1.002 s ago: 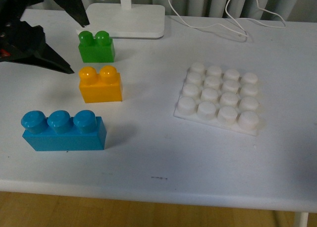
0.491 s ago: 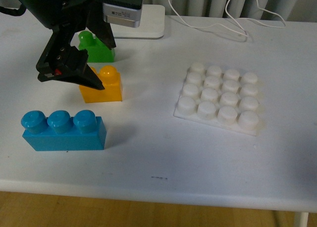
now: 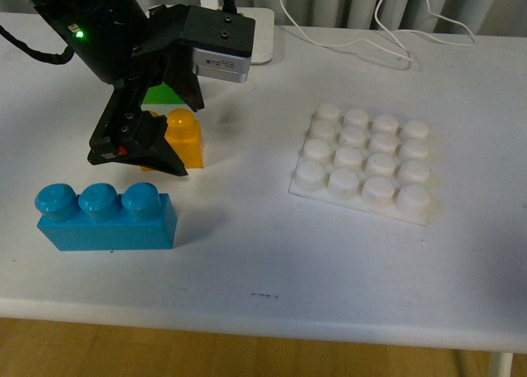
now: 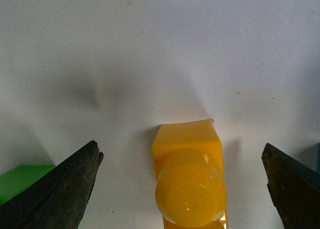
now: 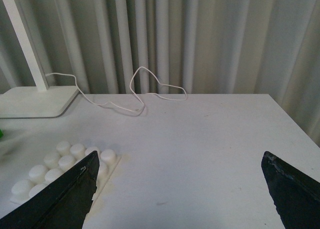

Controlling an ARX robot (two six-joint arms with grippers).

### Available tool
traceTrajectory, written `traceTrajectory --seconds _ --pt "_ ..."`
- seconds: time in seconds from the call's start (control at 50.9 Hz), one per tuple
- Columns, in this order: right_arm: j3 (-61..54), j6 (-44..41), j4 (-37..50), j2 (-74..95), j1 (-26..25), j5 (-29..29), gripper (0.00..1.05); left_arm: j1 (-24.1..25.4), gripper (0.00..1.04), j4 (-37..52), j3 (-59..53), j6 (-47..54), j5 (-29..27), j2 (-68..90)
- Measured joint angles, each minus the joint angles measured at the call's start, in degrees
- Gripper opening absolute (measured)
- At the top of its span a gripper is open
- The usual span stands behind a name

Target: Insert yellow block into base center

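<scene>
Nearest me, the blue brick (image 3: pixel 105 216) lies on the table (image 3: pixel 272 253). Just behind it my left gripper (image 4: pixel 181 149) hangs wide open astride the yellow block (image 4: pixel 190 189), not touching it. The base (image 3: pixel 362 163) sits well right. My right gripper (image 5: pixel 180 159) gapes open too.

- We see our right gripper (image 5: pixel 179 161) above the white table (image 5: pixel 210 139). Its two dark fingers (image 5: pixel 60 199) are spread wide, with bare tabletop between them.
- The base (image 5: pixel 60 164) lies flat on the table just beside one finger, which hides part of it. Its round white studs show in rows.
- Beyond the base stands a white lamp foot (image 5: pixel 37 101) with a slanting white stem (image 5: pixel 22 39).
- A thin white cable (image 5: pixel 132 85) runs from the lamp foot in loops near the table's far edge.
- A pale pleated curtain (image 5: pixel 200 39) hangs behind the table.
</scene>
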Motion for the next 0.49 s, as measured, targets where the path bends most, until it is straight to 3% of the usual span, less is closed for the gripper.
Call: traceTrajectory --seconds 0.138,0.255,0.393,0.491 --pt "0.0 0.0 0.0 0.0 0.0 0.0 0.95 0.35 0.79 -0.33 0.0 0.0 -0.61 0.42" --pt "0.0 0.0 0.0 0.0 0.0 0.0 0.95 0.81 0.54 -0.2 0.0 0.0 -0.57 1.09" --pt "0.0 0.0 0.0 0.0 0.0 0.0 0.95 1.03 0.34 -0.31 0.66 0.0 -0.07 1.16" --pt "0.0 0.0 0.0 0.0 0.0 0.0 0.95 0.83 0.32 -0.44 2.62 -0.02 1.81 1.18"
